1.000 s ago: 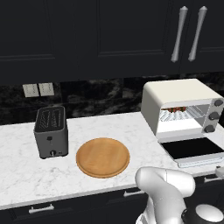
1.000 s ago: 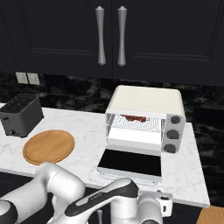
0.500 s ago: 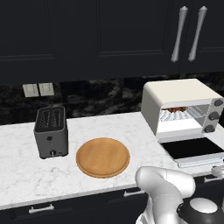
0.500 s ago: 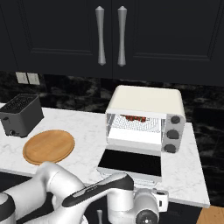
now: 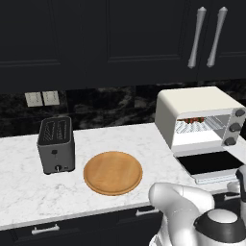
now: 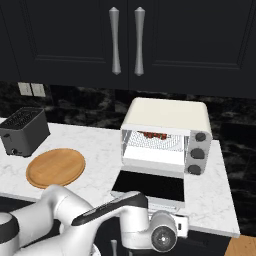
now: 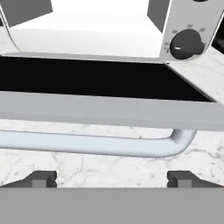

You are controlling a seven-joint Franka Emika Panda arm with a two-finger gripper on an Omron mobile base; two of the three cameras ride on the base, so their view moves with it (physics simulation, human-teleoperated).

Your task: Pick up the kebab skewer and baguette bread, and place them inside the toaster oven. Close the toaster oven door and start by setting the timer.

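The cream-white toaster oven (image 5: 197,108) (image 6: 165,117) stands at the counter's right end. Its dark glass door (image 5: 209,163) (image 6: 150,186) (image 7: 96,78) lies folded down flat. Dark red food (image 5: 192,120) (image 6: 152,134) rests at the back of the wire rack; I cannot tell the kebab skewer from the baguette bread there. In the hand view, the door's pale bar handle (image 7: 87,144) runs just above my gripper (image 7: 112,179). The gripper is open, with fingertips (image 7: 41,177) wide apart and nothing between them. The hand (image 6: 172,231) hangs at the counter's front edge, below the door.
A round wooden board (image 5: 113,173) (image 6: 55,166) lies mid-counter, and a dark grey slot toaster (image 5: 56,144) (image 6: 22,131) stands left of it. Dark oven knobs (image 6: 196,152) (image 7: 187,45) line the oven's right side. Black cabinets with long handles (image 6: 126,40) hang above.
My arm has shifted slightly in front of the counter, beneath the door's front edge. The oven, its open door and the food inside have not moved.
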